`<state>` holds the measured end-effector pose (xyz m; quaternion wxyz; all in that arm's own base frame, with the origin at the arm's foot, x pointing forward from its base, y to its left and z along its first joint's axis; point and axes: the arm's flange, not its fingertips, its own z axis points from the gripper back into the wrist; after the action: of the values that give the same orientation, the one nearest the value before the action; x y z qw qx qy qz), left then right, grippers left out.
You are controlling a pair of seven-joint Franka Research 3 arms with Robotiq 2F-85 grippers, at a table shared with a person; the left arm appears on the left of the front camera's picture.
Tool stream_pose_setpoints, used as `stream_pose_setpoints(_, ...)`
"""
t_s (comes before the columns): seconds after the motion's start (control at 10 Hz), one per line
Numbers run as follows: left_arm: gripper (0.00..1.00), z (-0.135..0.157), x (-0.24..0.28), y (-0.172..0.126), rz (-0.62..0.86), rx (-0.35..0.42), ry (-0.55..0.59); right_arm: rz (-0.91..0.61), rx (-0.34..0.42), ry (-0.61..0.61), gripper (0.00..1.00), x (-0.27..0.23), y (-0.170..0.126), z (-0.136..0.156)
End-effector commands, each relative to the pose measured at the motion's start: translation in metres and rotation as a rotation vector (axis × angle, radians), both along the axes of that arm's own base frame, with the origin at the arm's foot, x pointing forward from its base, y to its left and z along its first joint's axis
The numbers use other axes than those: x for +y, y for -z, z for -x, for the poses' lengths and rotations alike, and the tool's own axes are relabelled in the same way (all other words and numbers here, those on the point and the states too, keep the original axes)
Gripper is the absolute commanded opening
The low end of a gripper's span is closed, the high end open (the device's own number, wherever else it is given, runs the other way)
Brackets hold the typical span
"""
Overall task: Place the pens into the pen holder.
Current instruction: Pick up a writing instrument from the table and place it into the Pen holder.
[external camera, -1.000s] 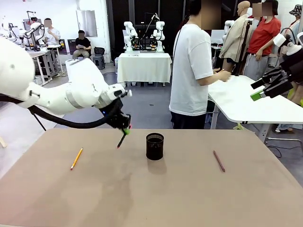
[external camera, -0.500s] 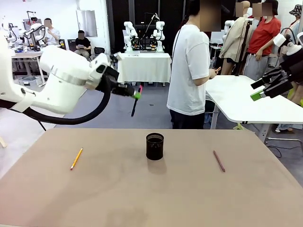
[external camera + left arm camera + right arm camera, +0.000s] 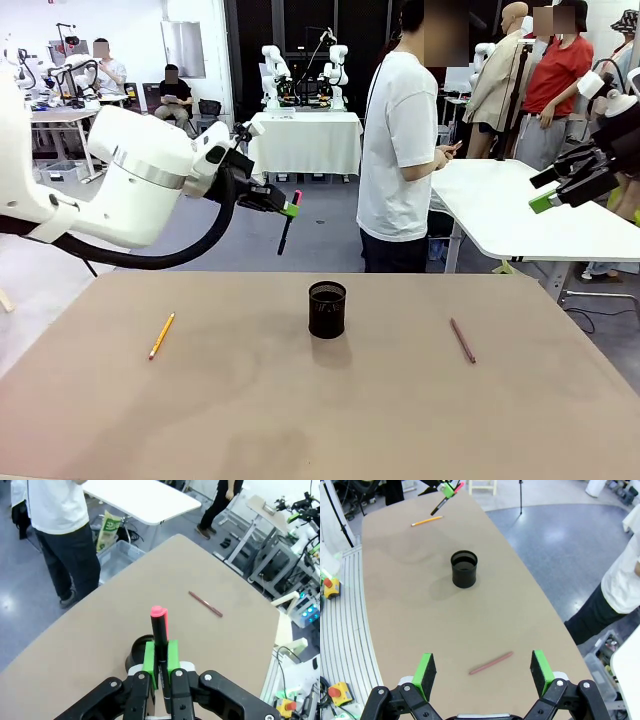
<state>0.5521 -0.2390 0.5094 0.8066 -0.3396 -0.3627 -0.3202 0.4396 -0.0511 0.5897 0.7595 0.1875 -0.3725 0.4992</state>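
The yellow pencil (image 3: 161,336) lies on the table (image 3: 300,420), well below and to the left of my left gripper (image 3: 289,207). That gripper is clamped near the pink end of the black pen (image 3: 286,230). The pen looks light, stiff and slick, so I'd expect it to swing. The pen holder (image 3: 327,309) stands below, slightly right, with nothing between. The brown pencil (image 3: 491,663) lies just ahead of my right gripper (image 3: 482,670), whose jaws are wide and empty.

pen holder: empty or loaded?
Empty: nothing sticks out of the pen holder. The left tool holds the black pen; yellow pen and brown pen lie on the table.
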Motion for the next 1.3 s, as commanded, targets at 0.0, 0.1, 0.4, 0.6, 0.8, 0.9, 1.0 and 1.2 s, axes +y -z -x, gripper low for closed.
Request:
stream_pose_setpoints(0.0,0.0,-0.004,-0.008,0.011,0.116,-0.02,0.094,-0.013,-0.011,-0.006,1.0,0.001,-0.001,0.0)
stream_pose_setpoints(0.1,0.0,-0.011,-0.02,0.025,0.128,-0.06,0.117,-0.013,-0.011,-0.006,1.0,0.001,-0.001,0.0)
stream_pose_setpoints(0.4,0.0,-0.022,-0.053,0.07,0.175,-0.18,0.185,-0.013,-0.011,-0.006,1.0,0.001,-0.001,0.0)
stream_pose_setpoints(0.6,0.0,-0.032,-0.06,0.098,0.227,-0.23,0.224,-0.013,-0.011,-0.006,1.0,0.001,-0.001,0.0)
stream_pose_setpoints(0.8,0.0,-0.04,-0.063,0.121,0.196,-0.264,0.226,-0.013,-0.011,-0.006,1.0,0.001,-0.001,0.0)
stream_pose_setpoints(0.9,0.0,-0.041,-0.063,0.127,0.178,-0.284,0.226,-0.013,-0.011,-0.006,1.0,0.001,-0.001,0.0)
stream_pose_setpoints(1.0,0.0,-0.042,-0.062,0.132,0.177,-0.275,0.226,-0.013,-0.011,-0.006,1.0,0.001,-0.001,0.0)
stream_pose_setpoints(1.2,0.13,-0.047,-0.058,0.143,0.194,-0.251,0.226,-0.013,-0.011,-0.006,1.0,0.001,-0.001,0.0)
